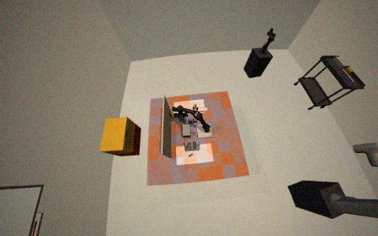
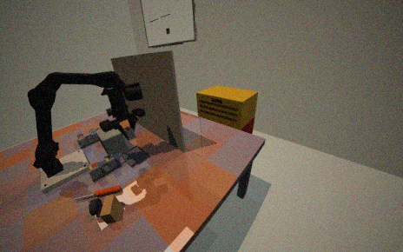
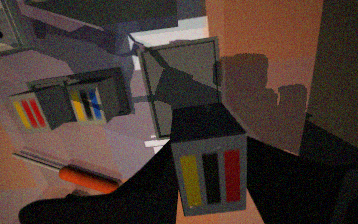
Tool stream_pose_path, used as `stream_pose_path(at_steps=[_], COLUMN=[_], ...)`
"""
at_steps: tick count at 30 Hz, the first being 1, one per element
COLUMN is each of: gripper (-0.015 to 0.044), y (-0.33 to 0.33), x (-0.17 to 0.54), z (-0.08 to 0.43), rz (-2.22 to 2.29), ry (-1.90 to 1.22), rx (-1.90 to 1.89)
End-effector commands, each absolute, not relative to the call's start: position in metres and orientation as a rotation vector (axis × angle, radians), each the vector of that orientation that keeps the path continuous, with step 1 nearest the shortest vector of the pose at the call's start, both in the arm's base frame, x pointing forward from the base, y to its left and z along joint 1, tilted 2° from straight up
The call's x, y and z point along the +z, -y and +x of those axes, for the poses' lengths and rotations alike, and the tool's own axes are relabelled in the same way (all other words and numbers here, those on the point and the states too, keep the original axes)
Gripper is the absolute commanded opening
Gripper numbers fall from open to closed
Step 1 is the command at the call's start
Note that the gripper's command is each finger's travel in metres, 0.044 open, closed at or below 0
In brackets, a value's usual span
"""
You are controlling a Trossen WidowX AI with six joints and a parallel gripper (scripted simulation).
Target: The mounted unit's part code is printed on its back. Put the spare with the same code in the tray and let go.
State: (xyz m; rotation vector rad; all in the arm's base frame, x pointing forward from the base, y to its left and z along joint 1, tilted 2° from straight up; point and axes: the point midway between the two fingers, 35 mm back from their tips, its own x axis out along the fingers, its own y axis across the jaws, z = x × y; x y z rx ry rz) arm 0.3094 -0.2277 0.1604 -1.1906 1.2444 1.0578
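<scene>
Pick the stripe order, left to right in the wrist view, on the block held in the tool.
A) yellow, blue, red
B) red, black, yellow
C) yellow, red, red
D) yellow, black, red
D: the held block shows a yellow stripe at left, a black one in the middle and a red one at right.

High up, the top view looks steeply down from far back, taking in table and floor! Out at a table corner, nearer, the exterior view slants down across to the upright panel (image 1: 166,130) (image 2: 149,96). Closest, the wrist view peers down past the gripper (image 2: 119,126) (image 3: 212,165); it shares the orange-handled screwdriver (image 2: 108,191) (image 3: 89,180) with the exterior.
</scene>
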Motion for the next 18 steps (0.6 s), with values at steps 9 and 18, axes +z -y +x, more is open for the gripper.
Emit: stream_pose_path(at_steps=[9, 18], gripper=[0.0000, 0.0000], y=[0.227, 0.227], x=[0.150, 0.144], z=[0.310, 0.311], rz=[-1.187, -1.187], ry=[-1.239, -1.239], rx=[1.066, 1.066])
